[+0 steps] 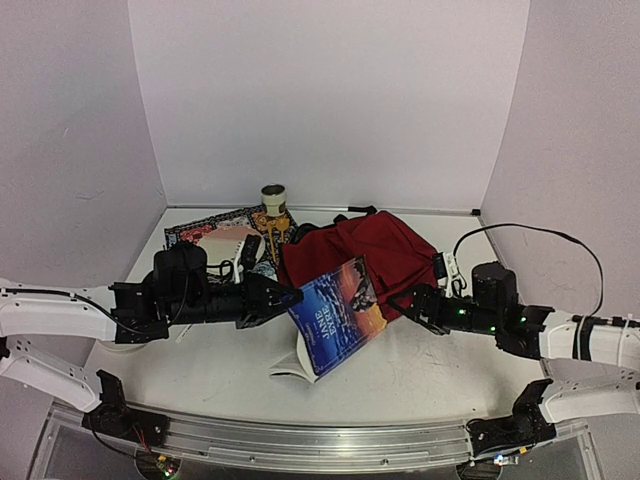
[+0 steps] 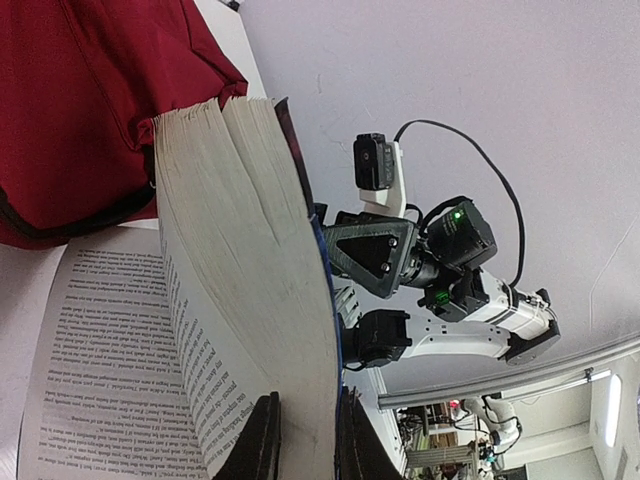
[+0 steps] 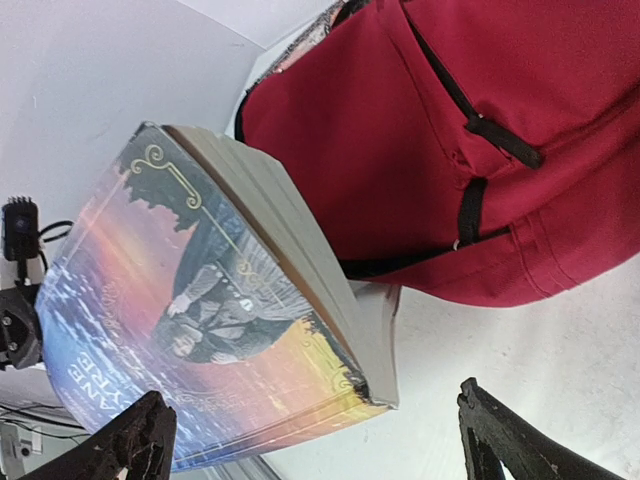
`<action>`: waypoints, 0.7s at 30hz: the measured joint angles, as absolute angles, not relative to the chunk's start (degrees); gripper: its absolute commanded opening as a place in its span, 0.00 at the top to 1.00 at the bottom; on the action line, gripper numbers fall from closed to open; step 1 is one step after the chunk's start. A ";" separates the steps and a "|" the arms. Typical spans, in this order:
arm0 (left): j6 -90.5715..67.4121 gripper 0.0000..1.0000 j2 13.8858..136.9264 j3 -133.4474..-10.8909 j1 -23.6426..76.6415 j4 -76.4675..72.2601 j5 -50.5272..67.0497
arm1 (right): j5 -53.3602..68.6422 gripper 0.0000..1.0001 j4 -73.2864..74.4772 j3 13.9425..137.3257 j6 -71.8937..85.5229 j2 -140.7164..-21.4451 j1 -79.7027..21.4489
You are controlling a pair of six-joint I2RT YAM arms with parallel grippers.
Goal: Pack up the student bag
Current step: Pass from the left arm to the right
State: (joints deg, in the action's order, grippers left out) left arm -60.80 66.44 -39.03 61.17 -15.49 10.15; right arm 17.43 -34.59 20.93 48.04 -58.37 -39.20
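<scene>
Left gripper [image 2: 305,425] up close pinches the book [image 1: 335,310] by its cover and page block, tilting it, lower pages splayed onto the table [image 1: 420,370], bare surface in front. Right gripper [image 1: 410,308] reaches in low, jaws spread wide beside the book's right edge. Student bag [image 1: 372,250] slumps just behind, centre-back.

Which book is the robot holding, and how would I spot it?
Find the big red bag in the middle of the table. Right in front of it, the left end effector pinches a thick book, hanging half open. Unlike the flat patterned book at the back left, its cover is a blue-and-orange sunset.
</scene>
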 measured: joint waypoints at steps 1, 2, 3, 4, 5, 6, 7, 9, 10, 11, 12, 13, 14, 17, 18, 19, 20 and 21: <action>-60.65 1.00 66.40 -39.06 61.17 -15.47 9.83 | 17.41 0.02 -35.60 20.62 49.04 -58.37 -39.20; -60.48 1.00 66.39 -39.18 61.17 -15.42 9.48 | 17.41 0.02 -36.82 20.19 50.03 -58.41 -39.20; -60.29 1.00 66.39 -39.34 61.17 -15.41 9.18 | 17.41 0.02 -38.08 19.72 51.09 -58.57 -39.20; -60.10 1.00 66.37 -39.52 61.17 -15.40 8.80 | 17.44 0.02 -39.82 19.14 52.36 -59.02 -39.20; -59.99 1.00 66.37 -39.72 61.17 -15.40 8.42 | 17.47 0.02 -41.20 18.71 53.47 -59.61 -39.20; -59.96 1.00 66.37 -39.97 61.17 -15.43 8.00 | 17.58 0.02 -42.80 18.28 54.66 -60.53 -39.20; -59.90 1.00 66.37 -40.19 61.17 -15.54 7.62 | 17.67 0.02 -44.18 17.93 55.78 -61.56 -39.20; -59.90 1.00 66.37 -40.56 61.17 -15.91 6.73 | 17.81 0.02 -46.49 17.60 57.98 -63.78 -39.20; -59.91 1.00 66.37 -40.60 61.17 -16.35 6.26 | 17.99 0.02 -47.69 17.52 58.93 -64.92 -39.20; -59.93 1.00 66.37 -40.64 61.17 -16.76 5.86 | 18.26 0.02 -48.89 17.46 59.85 -65.97 -39.20; -59.97 1.00 66.37 -40.67 61.17 -17.14 5.54 | 18.64 0.02 -50.18 17.43 60.73 -66.88 -39.20; -60.03 1.00 66.39 -40.69 61.17 -17.60 5.23 | 19.05 0.02 -51.68 17.43 61.54 -67.78 -39.20; -60.16 1.00 66.50 -40.69 61.17 -18.30 5.04 | 19.53 0.02 -53.44 17.43 62.33 -68.75 -39.20; -61.63 1.00 67.71 -40.69 61.17 -21.61 4.59 | 20.77 0.02 -58.18 17.43 64.62 -71.69 -39.41; -62.34 1.00 68.47 -40.67 61.17 -23.11 4.49 | 21.04 0.02 -59.41 17.45 65.20 -72.73 -39.55; -63.01 1.00 69.21 -40.63 61.17 -24.51 4.44 | 21.33 0.02 -60.48 17.45 65.76 -73.66 -39.73; -63.70 1.00 69.94 -40.55 61.17 -25.79 4.43 | 21.58 0.02 -61.50 17.48 66.34 -74.66 -39.95; -64.42 1.00 70.68 -40.44 61.17 -26.99 4.44 | 21.77 0.02 -62.62 17.52 66.97 -75.85 -40.17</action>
State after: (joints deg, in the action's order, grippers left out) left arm -64.42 70.68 -40.44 61.17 -26.99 4.44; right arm 21.77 -62.62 17.52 66.97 -75.85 -40.17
